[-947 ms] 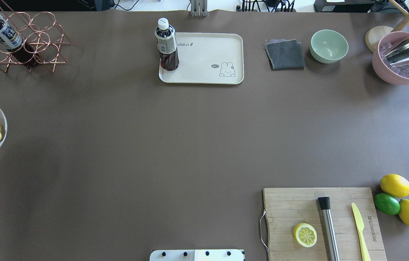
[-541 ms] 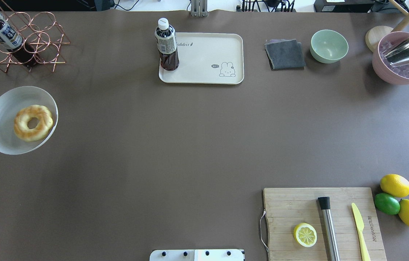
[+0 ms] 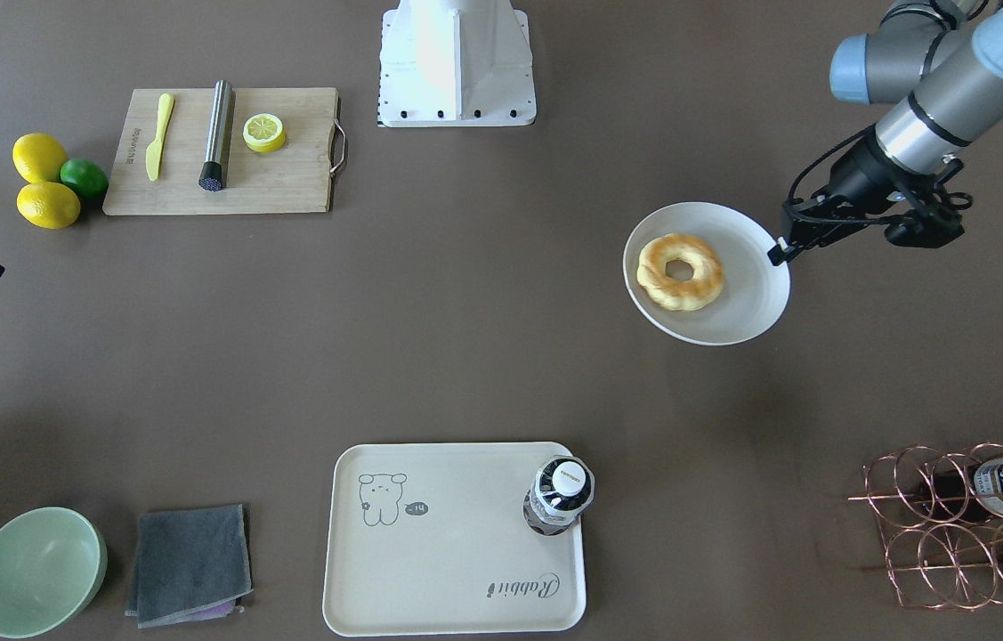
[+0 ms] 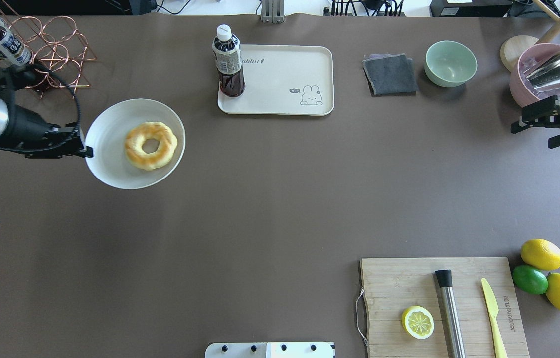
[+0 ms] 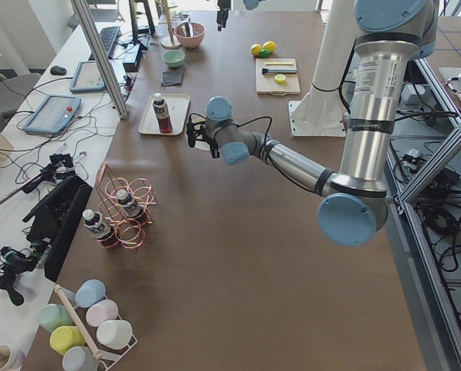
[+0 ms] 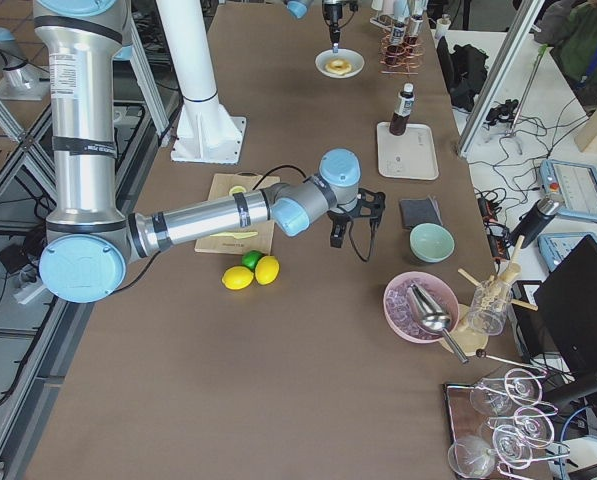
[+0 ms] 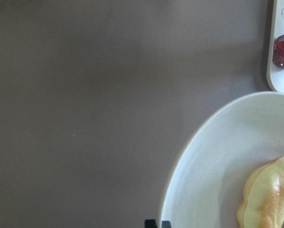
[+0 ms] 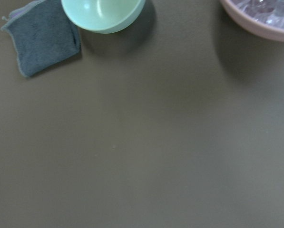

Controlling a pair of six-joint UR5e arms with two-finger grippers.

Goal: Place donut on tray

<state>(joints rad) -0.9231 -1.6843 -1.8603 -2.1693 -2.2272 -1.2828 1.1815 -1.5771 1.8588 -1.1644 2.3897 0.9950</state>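
While our matte brown desk (image 4: 270,209) runs beside a cable-strewn white bench (image 5: 29,154), the browned golden ring donut (image 4: 151,145) lies on a smooth round white plate (image 4: 111,164), well apart from the cream, round-cornered tray (image 4: 284,74). Our left end effector (image 4: 87,149) pinches the plate's rim. The right end effector (image 4: 553,122) is parted.

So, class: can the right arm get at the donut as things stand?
Doubtful: nothing blocks it, but the right gripper is far across the table from the donut, on the plate in the left gripper.
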